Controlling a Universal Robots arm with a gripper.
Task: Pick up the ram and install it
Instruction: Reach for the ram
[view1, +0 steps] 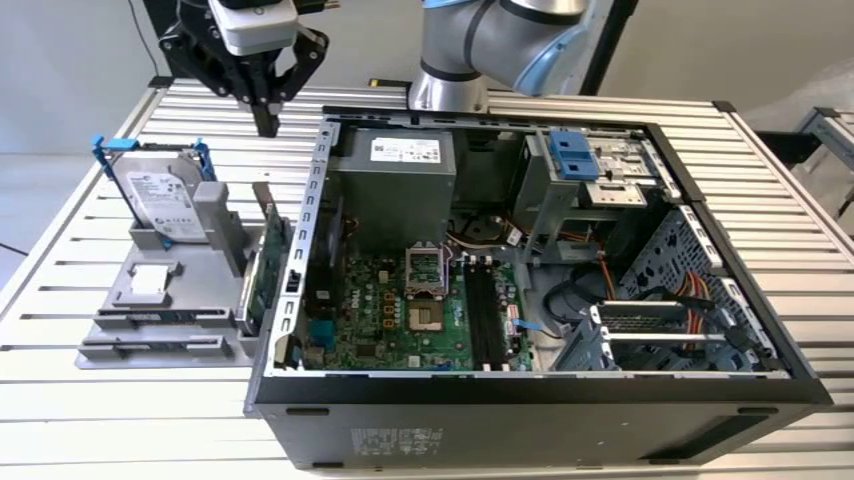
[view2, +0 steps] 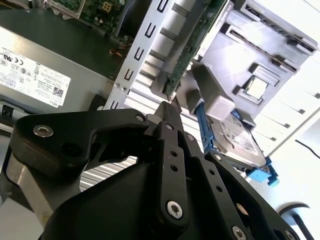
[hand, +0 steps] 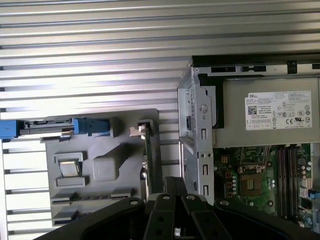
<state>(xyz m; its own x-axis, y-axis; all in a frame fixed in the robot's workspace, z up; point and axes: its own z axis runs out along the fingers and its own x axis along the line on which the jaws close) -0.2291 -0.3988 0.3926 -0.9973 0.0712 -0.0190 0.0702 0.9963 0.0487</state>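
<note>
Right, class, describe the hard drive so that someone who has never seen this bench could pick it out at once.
Left of the open computer case in the exterior view sits a grey holder tray. The hard drive stands upright on it between blue rails. Unlike the thin green card on edge beside it, it is a silver box with a white label.

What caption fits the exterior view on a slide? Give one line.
Claw hangs shut over the gray parts holder with its upright hard drive, beside the open computer case.
</note>
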